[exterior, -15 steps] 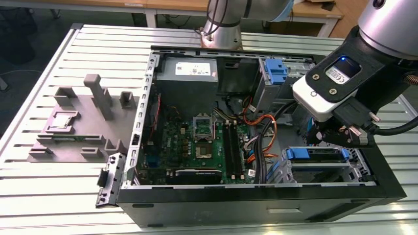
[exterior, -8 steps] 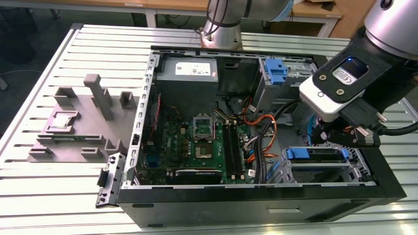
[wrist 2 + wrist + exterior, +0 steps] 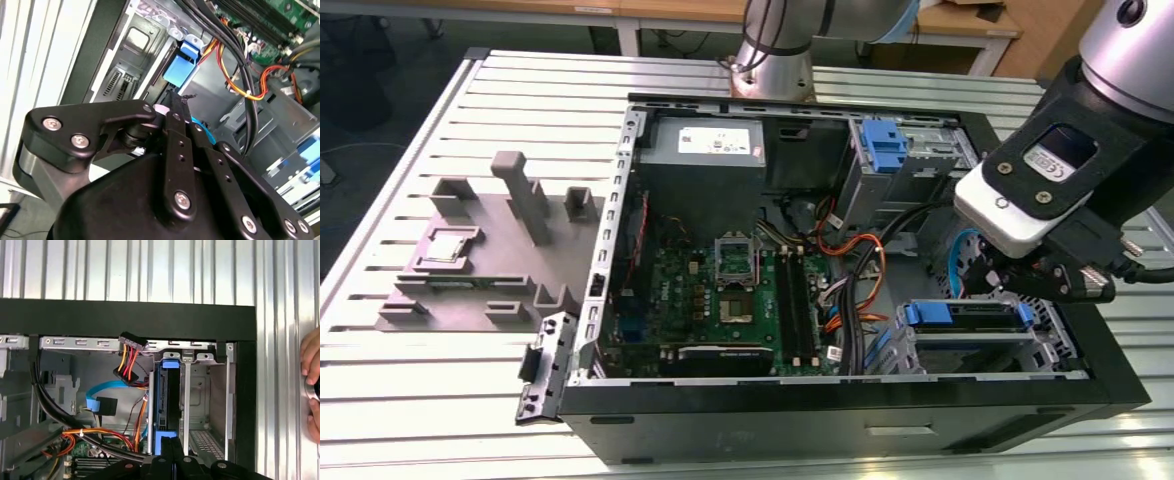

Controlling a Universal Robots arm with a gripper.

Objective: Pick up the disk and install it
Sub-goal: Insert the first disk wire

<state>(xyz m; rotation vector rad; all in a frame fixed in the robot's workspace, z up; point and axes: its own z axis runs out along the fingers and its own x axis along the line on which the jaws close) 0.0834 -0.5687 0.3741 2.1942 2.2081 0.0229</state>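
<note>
Exterior view: gripper (image 3: 1021, 282) is hovering at 4 o'clock of the case (image 3: 854, 415), just above the disk (image 3: 967, 316) in its bay.
Second wrist view: jaws are apparently sitting closed, gripping nothing.
First wrist view: power leads (image 3: 129, 360) are hanging near the disk, so a skewed push is risking jammed rails or a snag.

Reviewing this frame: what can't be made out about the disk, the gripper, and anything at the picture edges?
- Black disk with blue plastic rails: edge-on in the first wrist view, its label face hidden by the grey metal drive cage.
- Whether it is fully seated: the black gripper covers its near end there.
- A hand: cut off by that view's edge, and what it holds is unclear.
</note>
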